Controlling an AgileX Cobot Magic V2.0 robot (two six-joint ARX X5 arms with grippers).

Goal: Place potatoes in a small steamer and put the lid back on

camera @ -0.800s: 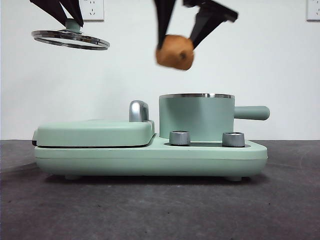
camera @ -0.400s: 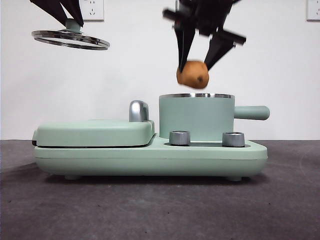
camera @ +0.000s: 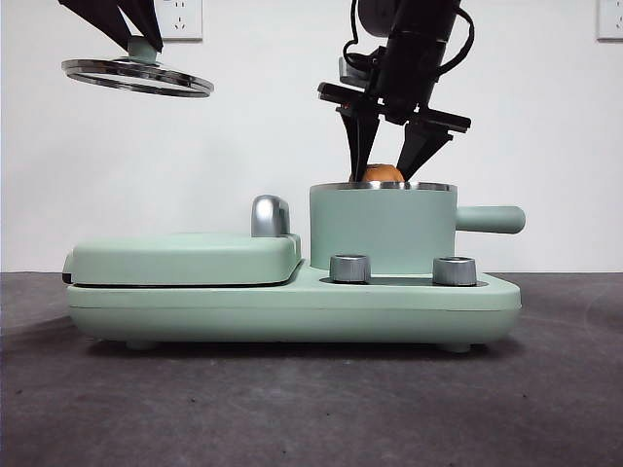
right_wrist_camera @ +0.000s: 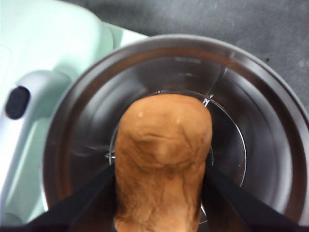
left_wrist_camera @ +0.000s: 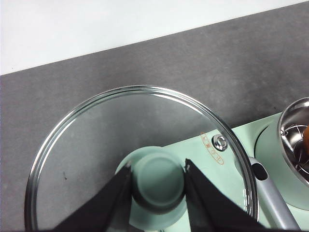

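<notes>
1. Over the small steamer (camera: 382, 229), the right gripper (camera: 389, 170) is clenching the potato (camera: 383, 174), which in the front view is showing only its top above the steel rim; the right wrist view is showing the potato (right_wrist_camera: 161, 159) inside the steel bowl (right_wrist_camera: 251, 145).
2. High at the left, the left gripper (left_wrist_camera: 157, 186) is grasping the lid (left_wrist_camera: 96, 145) by its knob (left_wrist_camera: 158, 181), apart from the steamer.
3. Below, the mint green appliance (camera: 292, 302) is sitting on a dark grey table (camera: 311, 409) against a white wall (camera: 545, 117).
</notes>
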